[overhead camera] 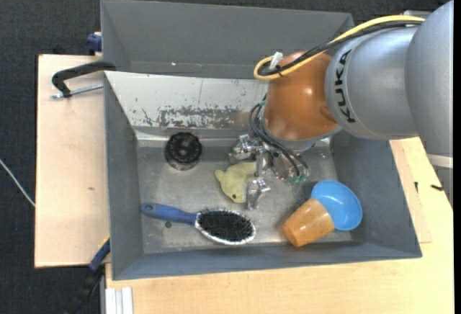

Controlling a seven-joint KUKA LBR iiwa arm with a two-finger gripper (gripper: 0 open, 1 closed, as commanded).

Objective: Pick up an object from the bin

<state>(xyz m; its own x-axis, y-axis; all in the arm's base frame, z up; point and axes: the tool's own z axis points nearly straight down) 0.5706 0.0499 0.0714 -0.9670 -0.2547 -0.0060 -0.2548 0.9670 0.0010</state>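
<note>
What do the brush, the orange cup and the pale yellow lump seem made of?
Brush: likely plastic, smooth blue handle, black bristles. Orange cup: translucent-looking plastic, slight sheen. Pale yellow lump: perhaps soft rubber or foam, matte, irregular outline.

Your arm (389, 82) is a thick, smooth silver-grey tube, with black KUKA lettering (342, 87) printed on the band at its wrist end. Past that band sits a rounded, glossy orange cover (299, 100). A yellow cable (360, 28) runs along the arm's top and loops at the cover's upper edge. Under the cover, thin dark wires (284, 158) bunch around a small gripper (256, 177) of bare, shiny metal.
</note>
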